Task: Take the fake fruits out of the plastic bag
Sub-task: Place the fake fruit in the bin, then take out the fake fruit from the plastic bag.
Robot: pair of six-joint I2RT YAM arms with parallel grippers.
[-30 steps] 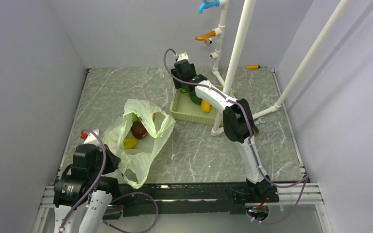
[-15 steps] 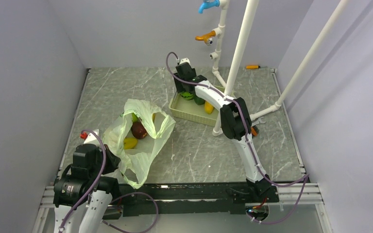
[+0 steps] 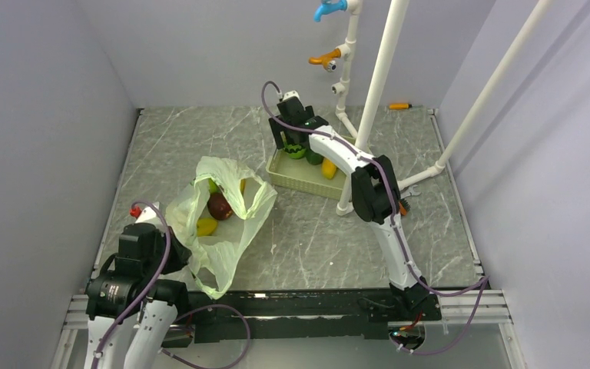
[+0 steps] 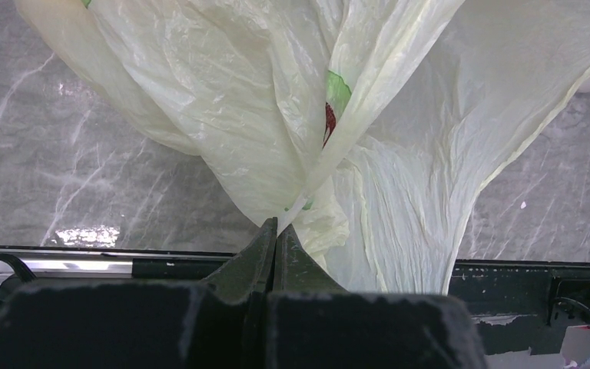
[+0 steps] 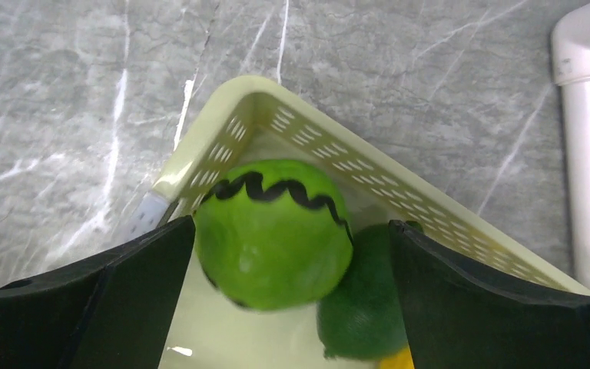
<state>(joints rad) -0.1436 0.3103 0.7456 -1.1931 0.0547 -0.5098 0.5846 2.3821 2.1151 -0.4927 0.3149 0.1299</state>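
**A:** Right tool (image 5: 290,231) is hovering over the slotted tray (image 5: 399,184) corner, fingers spread wide, gripping nothing. The zigzag-banded green ball (image 5: 273,246) is sitting loose between them, beside the dark green fruit (image 5: 361,323).

**B:** Best if it's lifting straight up, not nudging the ball. Left tool (image 4: 276,231) is pinching the plastic bag (image 4: 223,115), jaws together on a fold; maroon fruit (image 3: 220,206) and yellow fruit (image 3: 206,226) are lying inside it.
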